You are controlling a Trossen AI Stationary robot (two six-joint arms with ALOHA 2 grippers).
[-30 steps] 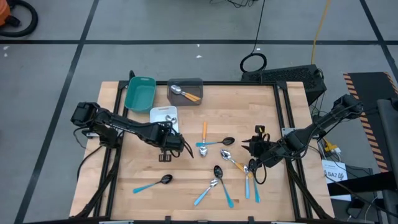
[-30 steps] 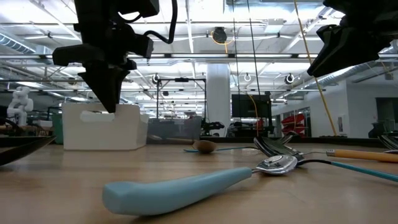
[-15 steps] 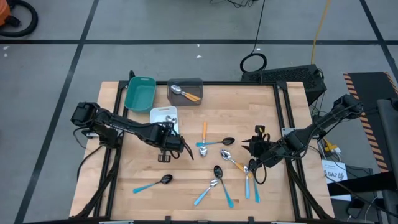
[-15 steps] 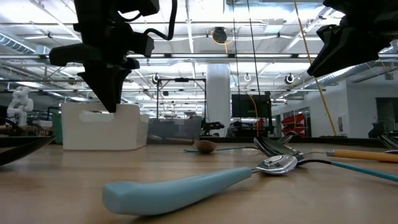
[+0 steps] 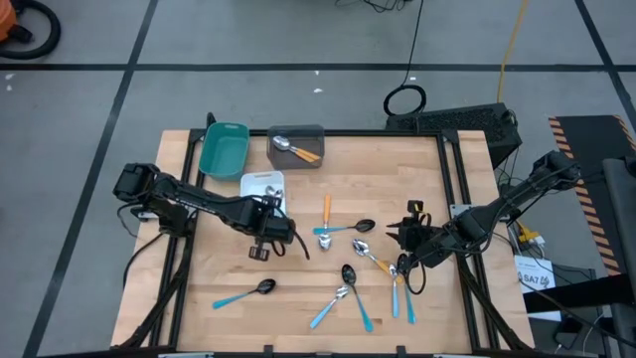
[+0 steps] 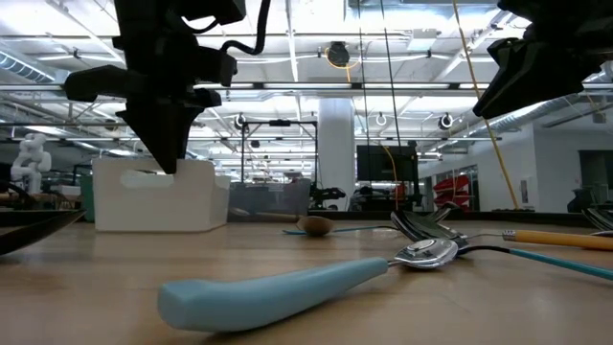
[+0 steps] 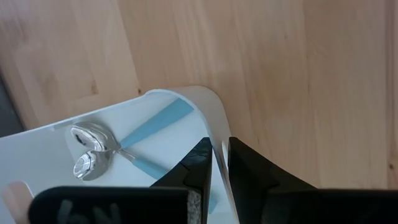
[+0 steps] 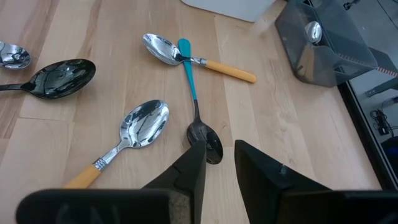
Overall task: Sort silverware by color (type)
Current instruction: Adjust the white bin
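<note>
A wooden table (image 5: 298,164) holds scattered spoons (image 5: 350,273) in its middle and right part. Two spoons lie in the grey tray (image 5: 296,147); two blue-handled ones lie in the white tray (image 7: 112,149). The left gripper (image 7: 219,163) hangs over the white tray's edge, jaws nearly together, holding the rim. The right gripper (image 8: 219,163) hovers above the scattered spoons, jaws slightly apart, empty.

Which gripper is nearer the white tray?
Left. The left gripper hangs at the white tray's near edge; the right gripper sits across the table among loose spoons.
</note>
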